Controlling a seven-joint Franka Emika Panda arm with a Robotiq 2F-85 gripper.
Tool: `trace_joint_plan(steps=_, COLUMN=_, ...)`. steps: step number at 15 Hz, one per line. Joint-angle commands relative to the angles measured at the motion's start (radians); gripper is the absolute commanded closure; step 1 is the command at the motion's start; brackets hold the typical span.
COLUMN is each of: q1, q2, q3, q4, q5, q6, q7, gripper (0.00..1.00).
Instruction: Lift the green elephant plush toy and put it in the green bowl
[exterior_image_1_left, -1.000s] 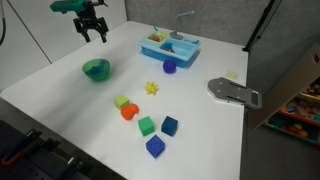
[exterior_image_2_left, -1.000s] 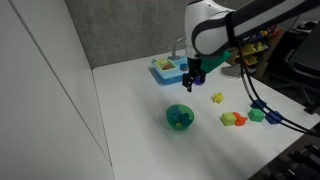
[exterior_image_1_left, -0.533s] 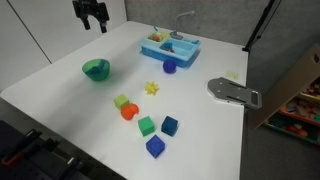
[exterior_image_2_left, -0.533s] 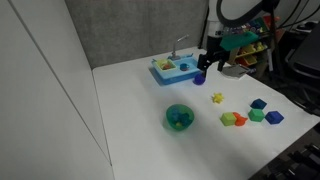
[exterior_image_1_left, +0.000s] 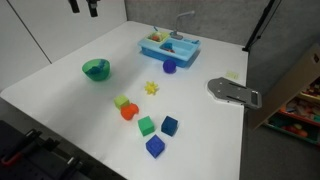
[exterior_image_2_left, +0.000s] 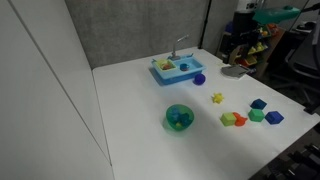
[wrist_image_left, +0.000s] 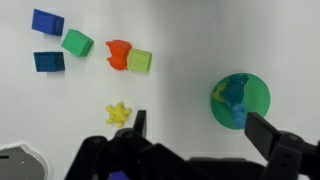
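Lumpy plush toy (wrist_image_left: 232, 99) in rnd bowl (wrist_image_left: 263, 100)

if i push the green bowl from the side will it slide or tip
It would probably slide rather than tip: the green bowl looks shallow and wide, sitting flat on the smooth white table. It looks like toy plastic, likely light; a gentle push may move it. The small teal toy inside looks soft and should add little weight.

I count two blue blocks (exterior_image_1_left: 170, 125) (exterior_image_1_left: 154, 147), one green cube (exterior_image_1_left: 146, 125), one yellow-green block (exterior_image_1_left: 121, 102), one orange toy (exterior_image_1_left: 129, 113), one yellow star (exterior_image_1_left: 152, 88), one green bowl (exterior_image_1_left: 86, 68) and one blue tray (exterior_image_1_left: 150, 50).
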Motion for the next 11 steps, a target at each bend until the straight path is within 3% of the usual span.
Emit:
trace_joint_plan(steps=1, q1=-0.018, q2=-0.130, q3=0.010, q4=-0.057, q5=-0.010, q6=-0.074, q7=-0.019, gripper=0.00)
trace_joint_plan(steps=7, q1=-0.022, q2=-0.251, q3=0.025, q4=-0.065, q5=-0.030, q6=-0.156, q7=-0.003, gripper=0.00)
trace_joint_plan(steps=11, q1=-0.023, q2=-0.230, q3=0.030, q4=-0.042, q5=-0.013, q6=-0.152, q7=-0.005, gripper=0.00)
